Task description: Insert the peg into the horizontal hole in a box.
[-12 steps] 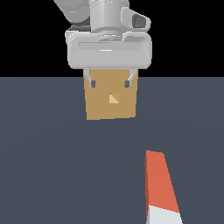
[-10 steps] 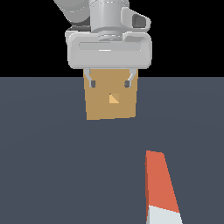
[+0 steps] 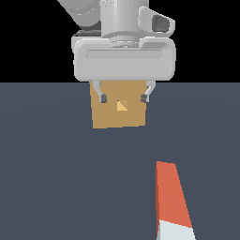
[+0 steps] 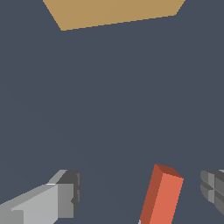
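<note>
The peg (image 3: 172,199) lies on the dark floor at the near right of the exterior view, orange-red with its white end (image 3: 176,231) nearest the camera. The tan box (image 3: 117,119) stands farther back, and its small square hole (image 3: 122,106) faces the camera. My gripper (image 3: 123,98) hangs open and empty in front of the box's upper part, its fingertips either side of the hole. In the wrist view the peg (image 4: 162,197) shows between my open fingers (image 4: 65,192), apart from both. The box (image 4: 113,13) shows at that picture's edge.
The flat dark grey-blue floor (image 3: 56,178) spreads all around the peg and the box. Above its far edge there is only black background. No other objects are in view.
My gripper has shifted slightly toward the exterior view's right and a little lower. The peg and the box have not moved.
</note>
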Motion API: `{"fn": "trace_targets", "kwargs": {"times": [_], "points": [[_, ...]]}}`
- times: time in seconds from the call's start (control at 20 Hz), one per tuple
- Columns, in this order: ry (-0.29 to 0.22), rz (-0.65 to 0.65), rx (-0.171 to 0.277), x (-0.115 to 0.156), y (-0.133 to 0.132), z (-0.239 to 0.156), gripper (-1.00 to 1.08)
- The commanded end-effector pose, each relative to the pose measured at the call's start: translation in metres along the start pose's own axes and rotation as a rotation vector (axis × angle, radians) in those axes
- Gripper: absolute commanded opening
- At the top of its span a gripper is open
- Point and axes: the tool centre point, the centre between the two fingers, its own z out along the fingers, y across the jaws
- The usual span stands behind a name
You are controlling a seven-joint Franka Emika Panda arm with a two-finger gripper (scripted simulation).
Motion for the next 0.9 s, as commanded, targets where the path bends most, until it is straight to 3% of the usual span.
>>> {"fn": "trace_targets", "kwargs": {"times": [0.0, 0.55, 0.85], "points": [[-0.001, 0.026, 0.001, -0.021, 0.006, 0.009, 1.00], [-0.001, 0.175, 0.002, -0.146, 0.032, 0.062, 1.00], [0.000, 0.232, 0.003, -0.194, 0.038, 0.081, 1.00]]}}
